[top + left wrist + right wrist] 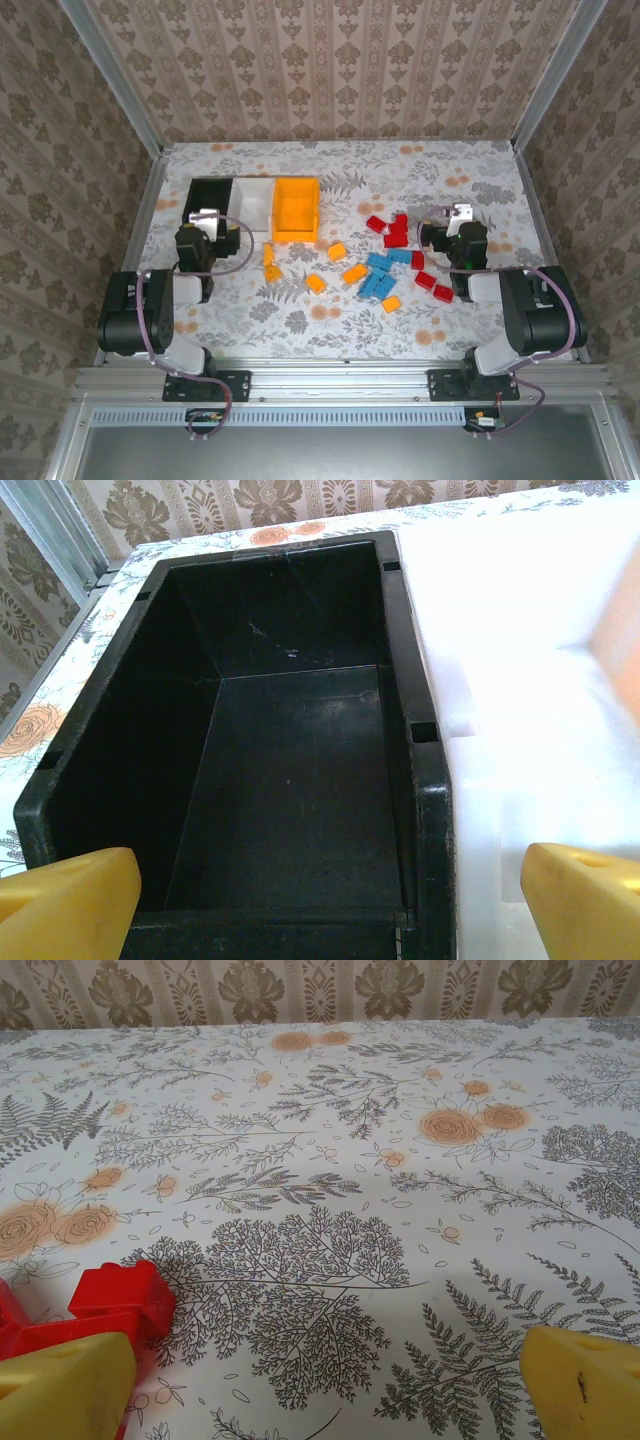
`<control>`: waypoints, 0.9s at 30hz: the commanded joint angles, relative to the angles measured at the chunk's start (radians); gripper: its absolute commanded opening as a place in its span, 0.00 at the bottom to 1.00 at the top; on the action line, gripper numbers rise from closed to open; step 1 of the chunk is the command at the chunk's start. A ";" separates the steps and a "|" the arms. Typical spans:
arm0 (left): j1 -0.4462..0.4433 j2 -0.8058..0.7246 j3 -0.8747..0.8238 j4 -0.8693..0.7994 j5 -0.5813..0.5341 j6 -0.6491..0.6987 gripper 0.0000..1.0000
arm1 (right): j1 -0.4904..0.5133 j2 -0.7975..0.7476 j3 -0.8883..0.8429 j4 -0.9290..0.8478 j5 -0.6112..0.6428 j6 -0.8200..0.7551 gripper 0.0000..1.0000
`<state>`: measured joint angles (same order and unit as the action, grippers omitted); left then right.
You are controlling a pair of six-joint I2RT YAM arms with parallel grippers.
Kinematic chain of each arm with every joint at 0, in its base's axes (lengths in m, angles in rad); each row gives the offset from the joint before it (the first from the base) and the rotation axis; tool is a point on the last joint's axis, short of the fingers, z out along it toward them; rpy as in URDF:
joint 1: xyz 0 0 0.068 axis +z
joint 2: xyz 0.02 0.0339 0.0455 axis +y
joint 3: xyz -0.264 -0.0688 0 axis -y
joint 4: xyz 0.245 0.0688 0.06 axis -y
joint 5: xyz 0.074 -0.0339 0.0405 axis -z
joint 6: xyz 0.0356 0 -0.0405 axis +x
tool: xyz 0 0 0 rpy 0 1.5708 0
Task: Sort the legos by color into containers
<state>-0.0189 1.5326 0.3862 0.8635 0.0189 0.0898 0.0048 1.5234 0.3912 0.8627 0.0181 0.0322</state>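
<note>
We're looking at the left gripper [325, 910] hanging spread wide over the black bin [212, 189], upper left, with the white bin [255, 200] and orange bin [296, 208] lining up right beside it. The bricks [378, 270] are lying scattered mid-frame on the table [400, 170]. The right gripper [325, 1380] is gaping wide too, just right of them.

Three containers stand in a row: the orange bin [296, 208], the white bin [254, 205] touching its left side, and the black bin [215, 193] left of that one. All the loose legos lie nearer the arms than the orange bin, most of them to its right. There are six orange legos [354, 272], two of them just below the bin's left corner. There are five blue legos [378, 285], bunched together. The red legos [396, 238], farthest right of the orange bin, seem to number seven, though a few are pressed together.
</note>
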 commanded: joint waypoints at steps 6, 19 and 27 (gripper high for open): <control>0.004 0.007 0.011 0.011 0.011 -0.016 1.00 | -0.002 0.007 0.014 -0.004 -0.019 -0.006 1.00; 0.004 0.007 0.012 0.011 0.011 -0.016 1.00 | -0.002 0.009 0.014 -0.004 -0.020 -0.005 1.00; 0.004 0.006 0.011 0.011 0.012 -0.016 1.00 | -0.002 0.008 0.018 -0.010 0.006 0.005 1.00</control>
<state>-0.0189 1.5326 0.3862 0.8635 0.0189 0.0902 0.0048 1.5234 0.3912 0.8627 0.0162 0.0326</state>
